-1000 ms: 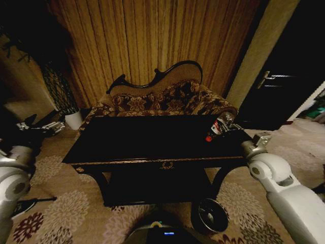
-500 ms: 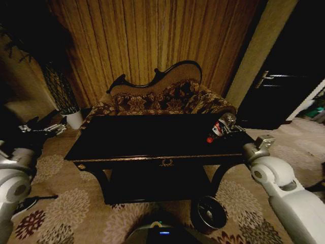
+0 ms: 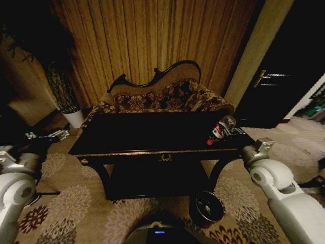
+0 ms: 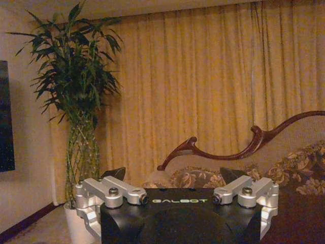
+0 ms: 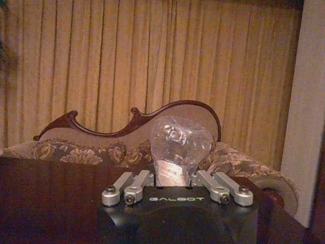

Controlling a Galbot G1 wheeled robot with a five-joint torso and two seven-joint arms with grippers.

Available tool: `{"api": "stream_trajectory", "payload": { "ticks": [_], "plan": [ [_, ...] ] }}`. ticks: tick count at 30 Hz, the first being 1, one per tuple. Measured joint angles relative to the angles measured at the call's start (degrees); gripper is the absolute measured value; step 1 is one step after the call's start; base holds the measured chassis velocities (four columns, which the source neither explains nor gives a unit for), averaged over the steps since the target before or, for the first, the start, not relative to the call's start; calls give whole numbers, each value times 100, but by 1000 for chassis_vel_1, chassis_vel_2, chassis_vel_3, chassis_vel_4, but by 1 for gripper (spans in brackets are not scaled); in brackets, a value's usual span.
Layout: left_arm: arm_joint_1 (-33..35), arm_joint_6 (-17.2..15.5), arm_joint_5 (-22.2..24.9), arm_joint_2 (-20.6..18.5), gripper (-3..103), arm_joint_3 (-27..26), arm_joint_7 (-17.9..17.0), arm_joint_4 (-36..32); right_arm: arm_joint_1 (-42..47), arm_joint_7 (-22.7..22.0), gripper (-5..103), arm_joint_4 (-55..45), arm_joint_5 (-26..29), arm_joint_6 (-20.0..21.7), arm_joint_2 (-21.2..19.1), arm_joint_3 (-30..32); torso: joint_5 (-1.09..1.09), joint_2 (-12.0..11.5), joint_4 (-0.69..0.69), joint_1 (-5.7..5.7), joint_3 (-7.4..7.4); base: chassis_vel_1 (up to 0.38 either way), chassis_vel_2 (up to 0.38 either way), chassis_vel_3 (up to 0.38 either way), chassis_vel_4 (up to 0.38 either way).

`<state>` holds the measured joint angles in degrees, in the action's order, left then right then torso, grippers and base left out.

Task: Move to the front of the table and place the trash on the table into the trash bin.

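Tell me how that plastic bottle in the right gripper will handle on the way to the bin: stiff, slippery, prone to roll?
The bottle looks clear and empty, so probably light and a bit squashy. The right gripper holds it at the table's right end. Its smooth round wall could slip, and would likely roll if dropped short of the bin.

Table [image 3: 152, 137]: large, black, glossy, rectangular; gold-trimmed front edge with a central gold ornament; curved legs and a lower shelf. It stood at the centre of the head view, long side facing the camera.

Bottle [image 3: 218, 131]: clear plastic, red label and red cap. It lay tilted over the table's corner at about 3 o'clock, cap pointing down toward the front edge. In the right wrist view its clear base [image 5: 180, 147] faced the curtain.

Trash bin [image 3: 206, 208]: small, round, dark, shiny inside. It stood upright on the carpet at about 5 o'clock from the table's centre, just beside the leg there.
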<state>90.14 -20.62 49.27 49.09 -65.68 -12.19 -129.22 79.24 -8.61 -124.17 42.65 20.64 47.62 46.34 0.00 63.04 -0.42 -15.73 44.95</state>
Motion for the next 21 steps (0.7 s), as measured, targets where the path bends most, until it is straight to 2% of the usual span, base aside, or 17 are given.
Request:
{"api": "stream_trajectory", "payload": {
  "ticks": [21],
  "plan": [
    [17, 95, -7, 115, 100, 82, 82, 20, 191, 38, 27, 96, -318, -174, 269, -89, 0, 0, 0, 0, 0, 98, -95, -103, 92]
  ]
}}
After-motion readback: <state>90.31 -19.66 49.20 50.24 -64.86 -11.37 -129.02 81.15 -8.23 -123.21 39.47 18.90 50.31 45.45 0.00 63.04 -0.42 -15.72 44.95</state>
